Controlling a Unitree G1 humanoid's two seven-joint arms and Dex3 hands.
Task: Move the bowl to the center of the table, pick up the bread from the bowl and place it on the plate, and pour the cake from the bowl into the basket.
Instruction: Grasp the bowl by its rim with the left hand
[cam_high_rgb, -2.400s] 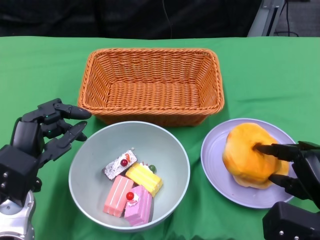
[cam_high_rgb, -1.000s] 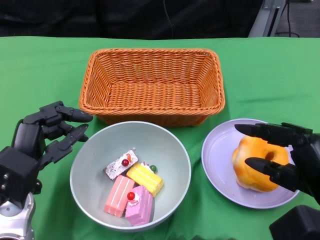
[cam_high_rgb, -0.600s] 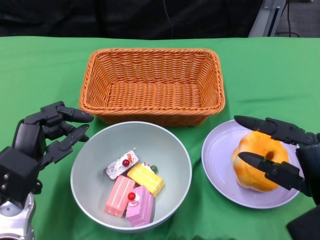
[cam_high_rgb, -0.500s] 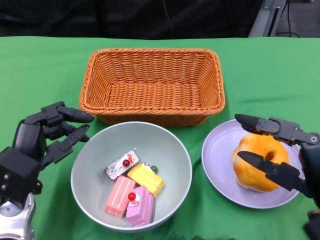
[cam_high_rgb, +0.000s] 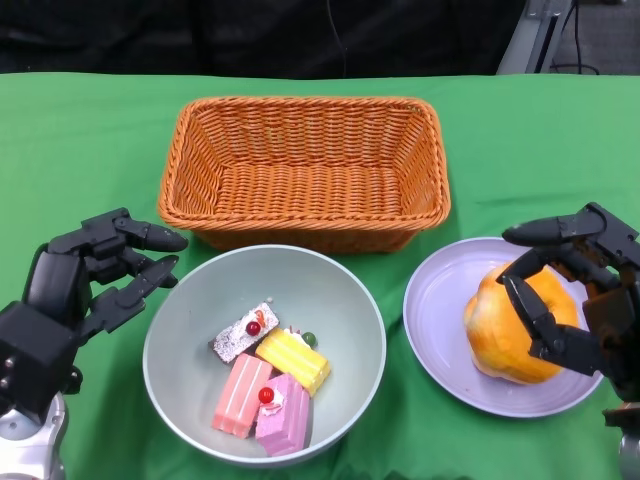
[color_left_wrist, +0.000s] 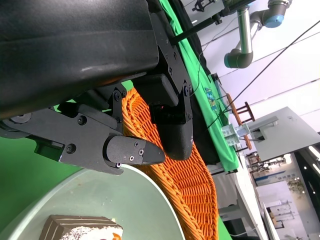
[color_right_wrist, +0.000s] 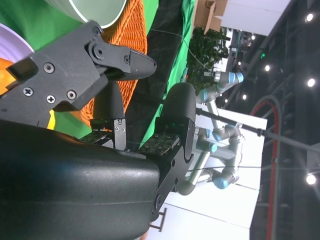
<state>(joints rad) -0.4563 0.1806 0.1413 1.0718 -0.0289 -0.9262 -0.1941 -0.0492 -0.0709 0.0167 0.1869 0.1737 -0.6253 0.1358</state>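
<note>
The pale green bowl (cam_high_rgb: 292, 283) stands at the near middle of the table and holds several small cakes (cam_high_rgb: 270, 375): a chocolate one, a yellow one and two pink ones. The orange bread (cam_high_rgb: 505, 335) lies on the lavender plate (cam_high_rgb: 436, 302) to the bowl's right. My right hand (cam_high_rgb: 575, 295) hovers over the bread's right side, fingers apart and bent, holding nothing. My left hand (cam_high_rgb: 95, 275) is open just left of the bowl's rim, apart from it. The left wrist view shows its fingers (color_left_wrist: 132, 150) above the bowl (color_left_wrist: 130, 202) and the chocolate cake (color_left_wrist: 80, 229).
The empty wicker basket (cam_high_rgb: 300, 103) stands right behind the bowl, its front wall close to the bowl's far rim. It also shows in the left wrist view as the basket (color_left_wrist: 187, 187). Green cloth covers the table.
My right hand let go of the bread, then rose above it with fingers bending. The bread settled on the plate. My left hand barely moved.
</note>
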